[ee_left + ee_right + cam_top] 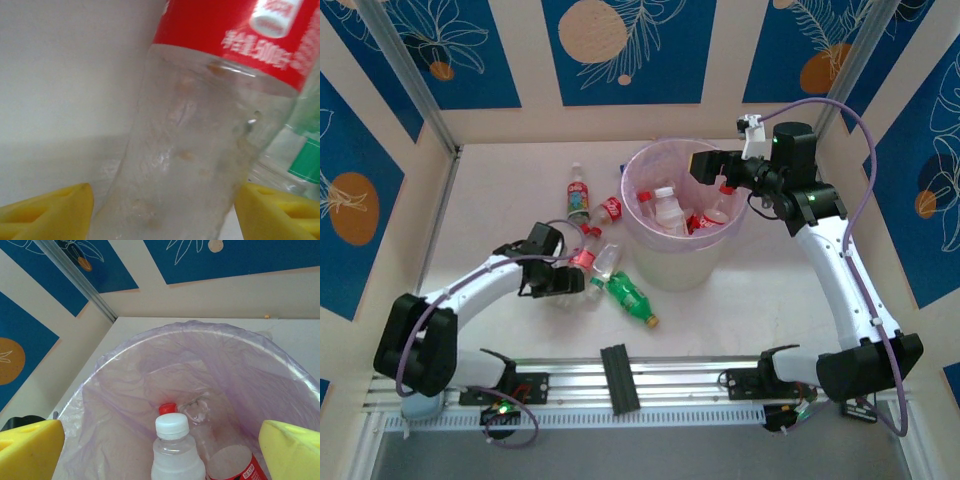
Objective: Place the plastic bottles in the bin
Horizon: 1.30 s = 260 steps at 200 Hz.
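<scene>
Left tool closes on a clear bottle on the desk (red label, white lettering unreadable). Right tool hangs spread over the bin, white-capped bottle inside.

Bright, even light in the two wider views; heavy close-range blur at the left wrist.

In the top external view the counter is lit evenly from above, and only short, soft shadows are cast under the arms and around the bin; no harsh glare is seen. The left wrist view is dimmer and greyer: the clear bottle is too close to be sharp, its label print is smeared, and a small glint is caught on its shoulder. In the right wrist view the bag lining is rendered fairly crisply with a faint sheen on its folds, while the yellow pads at the lower corners are left out of focus.
</scene>
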Each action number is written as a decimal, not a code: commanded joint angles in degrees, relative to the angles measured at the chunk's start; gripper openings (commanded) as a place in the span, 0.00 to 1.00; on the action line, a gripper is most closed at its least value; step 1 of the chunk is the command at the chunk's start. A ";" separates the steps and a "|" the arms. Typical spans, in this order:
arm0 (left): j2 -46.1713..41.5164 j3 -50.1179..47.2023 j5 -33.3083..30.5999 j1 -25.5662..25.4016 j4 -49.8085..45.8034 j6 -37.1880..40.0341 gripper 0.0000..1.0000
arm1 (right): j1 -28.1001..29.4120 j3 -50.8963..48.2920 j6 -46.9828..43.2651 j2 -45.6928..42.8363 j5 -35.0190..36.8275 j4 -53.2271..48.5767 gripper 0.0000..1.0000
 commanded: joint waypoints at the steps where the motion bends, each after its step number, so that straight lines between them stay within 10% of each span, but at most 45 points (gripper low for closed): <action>1: 1.75 0.21 -1.27 -0.61 -0.71 1.01 0.75 | -0.43 -0.03 0.47 0.04 -0.64 -0.55 1.00; 86: 3.87 1.25 -0.96 -1.75 -0.46 1.53 0.65 | -1.74 -0.46 0.76 -0.99 -0.45 -1.38 1.00; 187: -13.07 10.23 3.71 -1.85 -4.99 6.37 0.52 | -2.36 0.74 1.75 -0.32 -3.26 -1.81 0.99; 260: -25.41 7.38 6.02 -1.86 18.27 3.48 0.29 | 5.41 5.99 3.72 1.40 -6.33 -0.54 0.99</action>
